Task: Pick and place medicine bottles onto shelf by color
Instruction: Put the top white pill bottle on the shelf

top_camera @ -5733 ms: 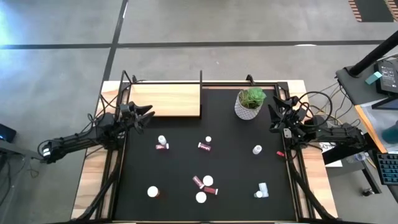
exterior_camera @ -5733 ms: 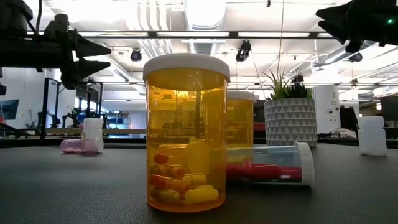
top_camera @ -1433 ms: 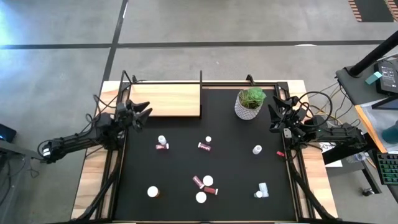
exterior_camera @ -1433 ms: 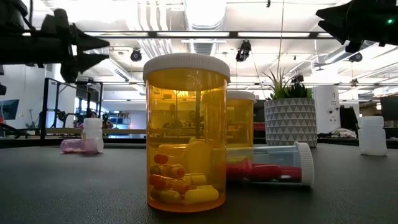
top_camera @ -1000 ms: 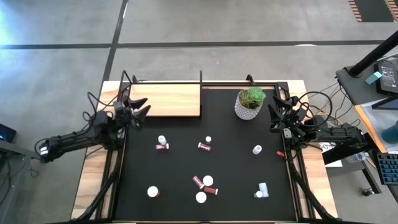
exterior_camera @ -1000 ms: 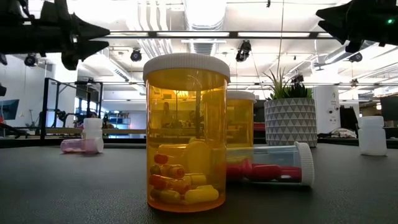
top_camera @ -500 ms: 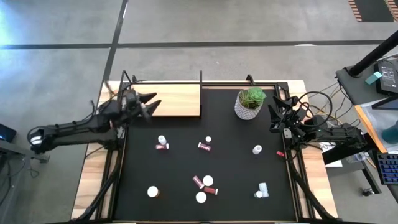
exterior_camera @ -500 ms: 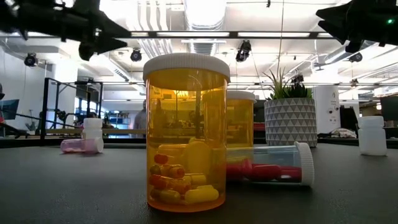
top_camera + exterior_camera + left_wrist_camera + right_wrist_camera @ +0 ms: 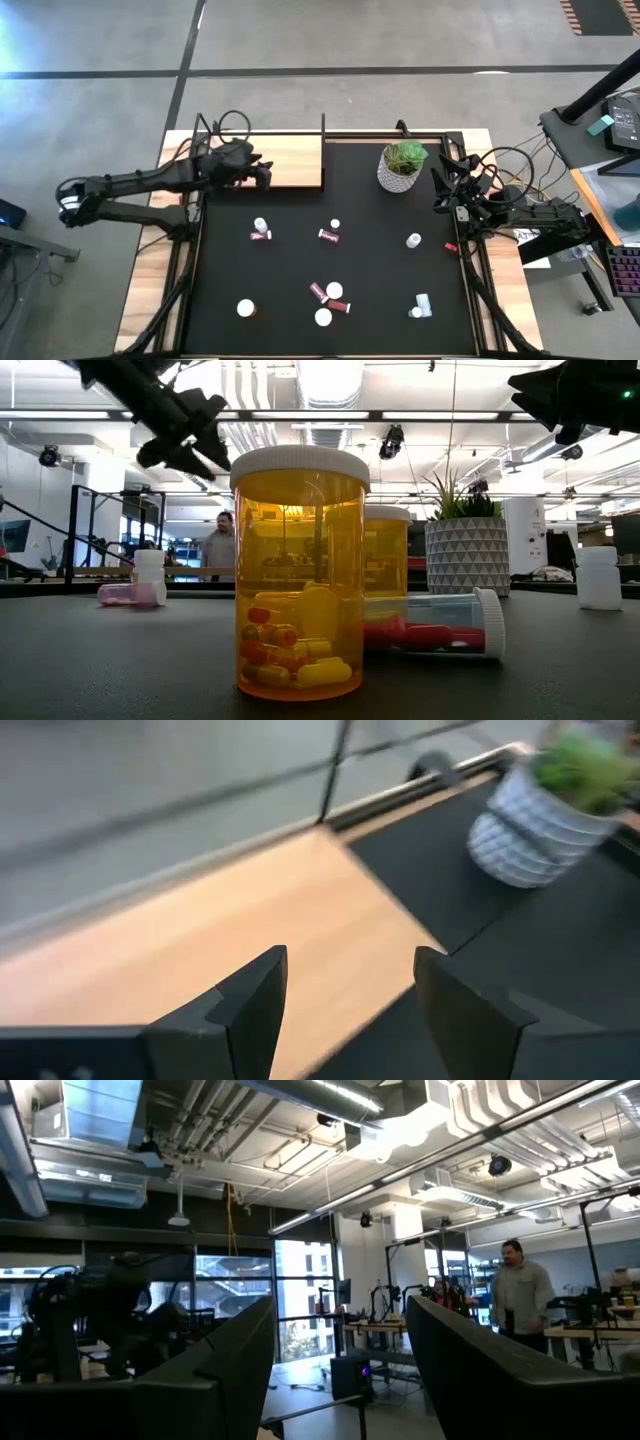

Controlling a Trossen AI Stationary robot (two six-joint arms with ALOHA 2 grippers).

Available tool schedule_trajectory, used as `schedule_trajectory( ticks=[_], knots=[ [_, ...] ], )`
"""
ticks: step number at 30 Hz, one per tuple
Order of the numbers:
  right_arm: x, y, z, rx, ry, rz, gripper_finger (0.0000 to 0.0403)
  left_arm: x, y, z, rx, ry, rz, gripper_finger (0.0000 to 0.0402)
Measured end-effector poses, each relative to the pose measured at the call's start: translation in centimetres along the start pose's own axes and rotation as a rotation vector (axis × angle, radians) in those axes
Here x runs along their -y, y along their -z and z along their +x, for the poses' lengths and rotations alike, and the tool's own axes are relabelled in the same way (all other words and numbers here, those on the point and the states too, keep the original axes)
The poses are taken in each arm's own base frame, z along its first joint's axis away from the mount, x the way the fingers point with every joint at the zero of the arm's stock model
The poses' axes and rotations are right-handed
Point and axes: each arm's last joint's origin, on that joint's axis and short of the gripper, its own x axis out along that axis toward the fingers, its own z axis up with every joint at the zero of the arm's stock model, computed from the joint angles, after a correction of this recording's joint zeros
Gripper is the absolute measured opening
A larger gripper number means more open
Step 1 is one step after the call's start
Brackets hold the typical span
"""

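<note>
Several medicine bottles with white caps are scattered on the black mat: maroon ones lying down (image 9: 329, 236) (image 9: 320, 292), white ones (image 9: 413, 240) and one with an orange body (image 9: 245, 308). In the low view an upright orange bottle (image 9: 300, 575) stands nearest. The shelf (image 9: 285, 160), a pale wooden board, lies at the far left. My left gripper (image 9: 265, 175) hangs open above the shelf's near edge, tipped downward, with nothing between its fingers (image 9: 255, 1005). My right gripper (image 9: 437, 188) waits open at the table's right edge, raised (image 9: 340, 1320).
A white pot with a green plant (image 9: 402, 166) stands at the far side, right of the shelf. Cables and arm bases line both table edges. A person (image 9: 220, 545) stands in the room beyond the table.
My left gripper has risen and swung toward the table's right, from beside the mat's left edge to above the shelf, and has tipped from about level to slanting downward. Its fingers stay apart. The bottles and my right arm have kept still.
</note>
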Motion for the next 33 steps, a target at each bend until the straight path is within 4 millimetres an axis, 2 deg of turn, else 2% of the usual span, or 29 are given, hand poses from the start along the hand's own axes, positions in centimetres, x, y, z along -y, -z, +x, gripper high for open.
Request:
schedule_trajectory(
  ticks=[6, 11, 15, 22, 26, 33],
  knots=[
    [0.0, 0.0, 0.0, 0.000, 0.000, 0.000, 0.0215, 0.2, -0.2, 0.2, -0.198, -0.207, -0.291, 0.0203],
    [0.0, 0.0, 0.0, 0.000, 0.000, 0.000, 0.0215, 0.2, 0.1, 0.7, -0.306, -0.353, -0.358, 0.0203],
    [0.0, 0.0, 0.0, 0.000, 0.000, 0.000, 0.0215, -0.3, 0.4, 1.3, -0.355, -0.399, -0.412, 0.0203],
    [0.0, 0.0, 0.0, 0.000, 0.000, 0.000, 0.0215, -1.8, 0.2, 2.4, -0.430, -0.451, -0.666, 0.0203],
    [0.0, 0.0, 0.0, 0.000, 0.000, 0.000, 0.0215, -2.1, 0.5, 2.2, -0.559, -0.444, -0.801, 0.0203],
    [0.0, 0.0, 0.0, 0.000, 0.000, 0.000, 0.0215, -2.2, 1.3, 1.5, -0.716, -0.545, -1.063, 0.0203]
  ],
)
